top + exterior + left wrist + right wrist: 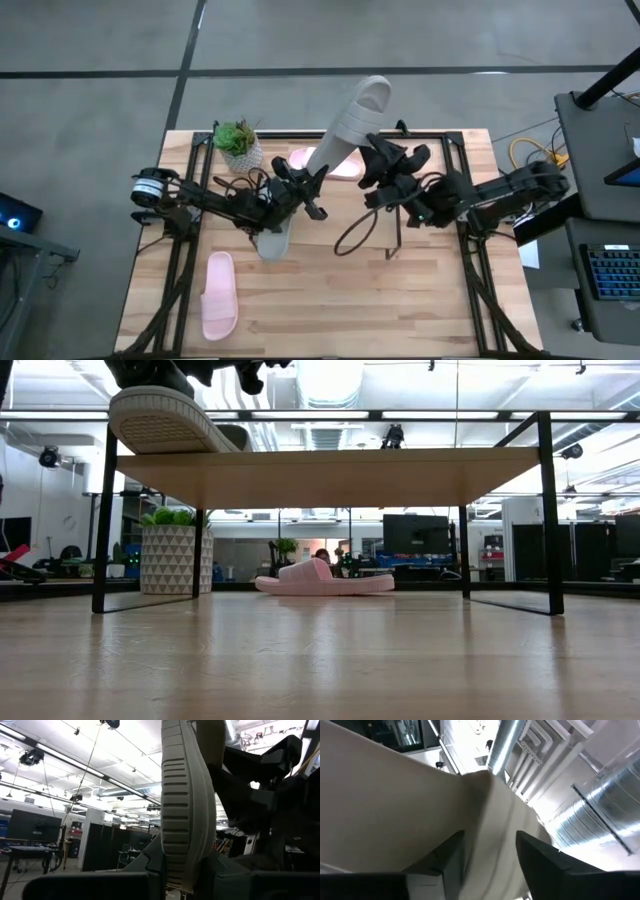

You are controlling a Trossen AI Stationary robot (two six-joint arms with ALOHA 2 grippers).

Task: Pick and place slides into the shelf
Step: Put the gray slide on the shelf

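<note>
Left end effector (fingertips hidden), grey slide

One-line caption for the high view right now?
Left gripper holds a grey slide over the shelf; pink slide waits.

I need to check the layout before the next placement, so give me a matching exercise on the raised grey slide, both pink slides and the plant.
Things:
1. raised grey slide
2. pink slide by the plant
3. pink slide on the left arm's side
4. potted plant

States:
A. lies in the open near the table's front edge
B. stands upright at the table's back edge
C. is up off the table
D. shows below the shelf board in the low view

Pairs: 1-C, 2-D, 3-A, 4-B
</note>
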